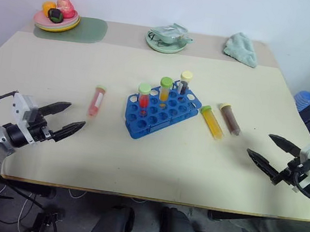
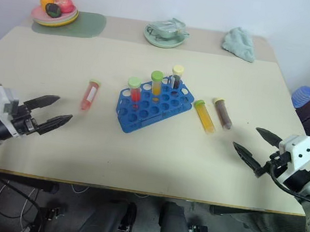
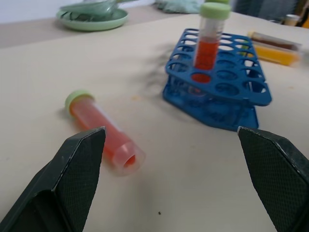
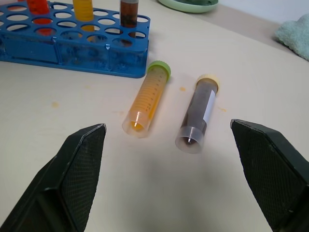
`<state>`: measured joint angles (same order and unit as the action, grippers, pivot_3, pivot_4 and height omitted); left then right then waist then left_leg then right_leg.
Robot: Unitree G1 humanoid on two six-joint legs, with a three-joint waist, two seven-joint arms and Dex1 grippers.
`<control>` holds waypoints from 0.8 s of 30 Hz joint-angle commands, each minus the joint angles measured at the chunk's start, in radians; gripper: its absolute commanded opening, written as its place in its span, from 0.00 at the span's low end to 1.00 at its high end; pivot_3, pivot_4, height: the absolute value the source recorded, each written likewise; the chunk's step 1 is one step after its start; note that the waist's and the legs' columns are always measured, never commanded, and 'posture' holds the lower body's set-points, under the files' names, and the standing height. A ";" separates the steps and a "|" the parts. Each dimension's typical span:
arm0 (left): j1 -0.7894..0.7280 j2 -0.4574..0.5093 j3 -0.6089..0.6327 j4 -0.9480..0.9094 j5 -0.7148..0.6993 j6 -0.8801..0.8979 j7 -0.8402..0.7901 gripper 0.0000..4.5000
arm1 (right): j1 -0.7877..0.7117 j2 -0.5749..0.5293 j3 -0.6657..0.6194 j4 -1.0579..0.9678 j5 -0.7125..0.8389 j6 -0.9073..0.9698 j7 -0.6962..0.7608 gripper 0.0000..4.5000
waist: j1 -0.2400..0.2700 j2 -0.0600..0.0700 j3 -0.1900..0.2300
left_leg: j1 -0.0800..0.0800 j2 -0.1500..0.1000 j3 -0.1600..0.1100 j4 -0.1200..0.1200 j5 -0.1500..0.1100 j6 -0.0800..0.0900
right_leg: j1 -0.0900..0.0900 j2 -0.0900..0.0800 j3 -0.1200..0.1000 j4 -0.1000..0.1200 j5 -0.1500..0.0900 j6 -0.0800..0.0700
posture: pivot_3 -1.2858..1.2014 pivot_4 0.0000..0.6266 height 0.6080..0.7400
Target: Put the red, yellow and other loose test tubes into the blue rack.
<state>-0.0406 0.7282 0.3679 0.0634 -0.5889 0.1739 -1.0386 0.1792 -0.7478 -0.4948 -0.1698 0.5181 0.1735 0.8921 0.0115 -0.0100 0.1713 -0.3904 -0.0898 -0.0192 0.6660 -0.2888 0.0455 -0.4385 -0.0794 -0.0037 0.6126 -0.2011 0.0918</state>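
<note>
The blue rack (image 1: 148, 121) stands mid-table, holding three upright tubes: red (image 1: 143, 98), orange (image 1: 165, 91) and dark brown (image 1: 184, 83). Left of it, a loose red test tube (image 1: 96, 101) with a pale green cap lies flat. Right of the rack lie a yellow tube (image 1: 212, 122) with a green cap and a dark brown tube (image 1: 230, 118) with a yellow cap, side by side. My left gripper (image 1: 74, 115) hovers open near the red tube's base, empty. On the other side, my right gripper (image 1: 260, 144) is open and empty, short of the two right-hand tubes (image 4: 145, 99).
At the back left a plate of toy food (image 1: 56, 17) rests on a green mat (image 1: 89, 30). A green dish (image 1: 168, 39) sits at back centre, with a teal cloth (image 1: 242, 47) at back right. A blue object (image 1: 304, 100) stands off the table's right side.
</note>
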 commanded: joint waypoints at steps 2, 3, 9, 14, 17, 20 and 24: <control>0.002 0.015 0.029 -0.005 0.025 -0.002 0.029 1.00 | -0.012 0.002 -0.018 -0.010 0.003 -0.027 0.005 0.95 | 0.000 0.000 0.000 | 0.000 0.000 0.000 0.000 0.000 0.000 | 0.000 0.000 0.000 0.000 0.000 0.000 | 0.52 0.24 1.00; 0.003 0.015 0.031 -0.006 0.023 0.002 0.030 1.00 | -0.014 0.003 -0.015 -0.012 0.002 -0.027 0.004 0.95 | 0.001 0.000 0.000 | 0.000 0.000 0.000 0.000 0.000 0.000 | 0.000 0.000 0.000 0.000 0.000 0.000 | 0.52 0.24 1.00; -0.003 0.006 0.034 -0.028 -0.012 0.022 0.009 1.00 | -0.038 0.001 0.013 -0.028 -0.009 0.003 -0.026 0.95 | 0.000 0.000 0.000 | 0.000 0.000 0.000 0.000 0.000 0.000 | 0.000 0.000 0.000 0.000 0.000 0.000 | 0.52 0.24 1.00; -0.009 -0.009 0.012 -0.056 -0.019 0.017 -0.008 1.00 | -0.070 0.005 0.039 -0.060 -0.003 0.061 -0.078 0.95 | 0.001 0.000 0.000 | 0.000 0.000 0.000 0.000 0.000 0.000 | 0.000 0.000 0.000 0.000 0.000 0.000 | 0.52 0.24 1.00; -0.023 -0.017 0.000 -0.068 -0.030 0.017 -0.039 1.00 | -0.104 0.000 0.060 -0.079 -0.004 0.112 -0.121 0.95 | 0.000 0.000 0.000 | 0.000 0.000 0.000 0.000 0.000 0.000 | 0.000 0.000 0.000 0.000 0.000 0.000 | 0.52 0.24 1.00; -0.060 -0.036 -0.021 -0.087 -0.057 0.036 -0.059 1.00 | -0.187 -0.024 0.111 -0.073 -0.049 0.198 -0.198 0.95 | -0.001 0.000 0.000 | 0.000 0.000 0.000 0.000 0.000 0.000 | 0.000 0.000 0.000 0.000 0.000 -0.001 | 0.52 0.24 1.00; -0.114 -0.058 -0.058 -0.105 -0.061 0.052 -0.067 1.00 | -0.373 -0.054 0.181 0.003 -0.108 0.368 -0.306 0.95 | -0.001 0.000 0.000 | 0.000 0.000 0.000 0.000 0.000 0.000 | 0.000 0.000 0.000 0.000 -0.001 -0.002 | 0.52 0.24 1.00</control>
<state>-0.1376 0.6681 0.3150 -0.0087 -0.6286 0.2262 -1.0976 -0.1422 -0.7676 -0.3145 -0.1786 0.4272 0.4668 0.6321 0.0103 -0.0098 0.1714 -0.3910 -0.0900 -0.0188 0.6661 -0.2886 0.0452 -0.4394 -0.0798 -0.0037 0.6126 -0.2020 0.0900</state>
